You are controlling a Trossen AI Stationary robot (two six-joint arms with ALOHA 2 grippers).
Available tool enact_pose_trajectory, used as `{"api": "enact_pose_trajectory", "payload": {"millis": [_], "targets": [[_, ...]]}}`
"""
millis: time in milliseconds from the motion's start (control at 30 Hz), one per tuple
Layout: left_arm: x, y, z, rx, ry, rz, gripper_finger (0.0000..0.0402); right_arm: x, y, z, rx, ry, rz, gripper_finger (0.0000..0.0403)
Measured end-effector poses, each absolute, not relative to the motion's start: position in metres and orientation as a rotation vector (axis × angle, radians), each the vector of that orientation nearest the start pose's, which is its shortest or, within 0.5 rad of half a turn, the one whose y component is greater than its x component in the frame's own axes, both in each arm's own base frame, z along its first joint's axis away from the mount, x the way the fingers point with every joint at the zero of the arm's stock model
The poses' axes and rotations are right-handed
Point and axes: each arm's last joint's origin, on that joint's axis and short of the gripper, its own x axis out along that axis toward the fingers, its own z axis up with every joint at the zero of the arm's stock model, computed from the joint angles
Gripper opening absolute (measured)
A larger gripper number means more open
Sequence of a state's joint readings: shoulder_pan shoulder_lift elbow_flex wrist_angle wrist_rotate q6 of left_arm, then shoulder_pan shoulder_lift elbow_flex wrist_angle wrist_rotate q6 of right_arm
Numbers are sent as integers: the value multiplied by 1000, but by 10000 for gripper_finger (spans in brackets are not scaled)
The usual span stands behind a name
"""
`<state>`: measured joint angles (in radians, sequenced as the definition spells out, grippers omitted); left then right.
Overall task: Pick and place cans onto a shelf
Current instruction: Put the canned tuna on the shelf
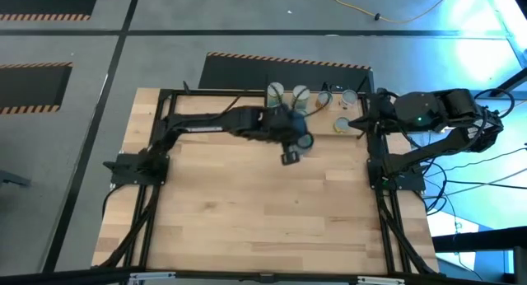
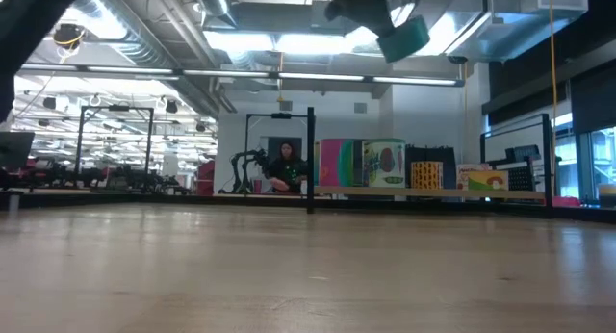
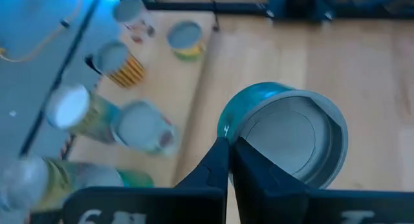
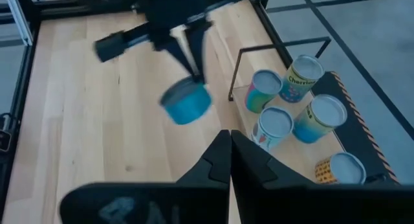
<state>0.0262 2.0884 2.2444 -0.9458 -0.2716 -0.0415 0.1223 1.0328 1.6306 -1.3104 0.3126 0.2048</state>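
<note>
My left gripper [image 1: 294, 147] is over the table's far middle, shut on a teal can [image 3: 284, 136], which also shows in the high view [image 1: 305, 142], the low view [image 2: 404, 37] and the right wrist view [image 4: 186, 101]. Several other cans stand upright on the light wood shelf [image 4: 292, 149] at the table's far right: two pale ones [image 1: 275, 92] [image 1: 300, 94], two more [image 1: 324, 97] [image 1: 350, 96] and a yellow-labelled one [image 1: 342, 124]. My right gripper [image 4: 229, 149] is shut and empty, at the right beside the shelf [image 1: 360, 123]. My left gripper pinches the teal can by the rim of its grey end [image 3: 226, 134] between its two fingertips. The fingers [image 4: 194, 52] come from above, slanting down. The can hangs below them, tilted, lifted clear of the table [image 2: 404, 37].
A black wire frame [image 4: 278, 46] stands at the shelf's edge near the cans. Black frame rails run along the table's left, far and right edges [image 1: 375, 165]. Bare wood tabletop [image 1: 263, 211] lies toward the near side. A person [image 2: 287, 167] sits in the room beyond.
</note>
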Motion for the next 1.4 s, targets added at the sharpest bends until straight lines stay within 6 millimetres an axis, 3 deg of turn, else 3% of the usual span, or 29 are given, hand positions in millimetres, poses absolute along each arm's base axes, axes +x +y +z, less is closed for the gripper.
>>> {"api": "enact_pose_trajectory", "payload": {"millis": [133,233,667,1000,1167,1400], "targets": [[463,41,367,59,735,327,0,125,6,455,41,678,-253,7],[468,49,357,8,738,302,0,125,6,455,49,679,-256,7],[504,17,274,-32,938,98,0,122,6,455,59,683,-262,7],[519,13,221,-40,1052,62,0,122,6,455,55,682,-261,7],[522,9,205,-48,1089,40,0,122,6,455,37,685,-254,7],[522,9,205,-50,1094,35,2,122,6,455,35,685,-253,7]]}}
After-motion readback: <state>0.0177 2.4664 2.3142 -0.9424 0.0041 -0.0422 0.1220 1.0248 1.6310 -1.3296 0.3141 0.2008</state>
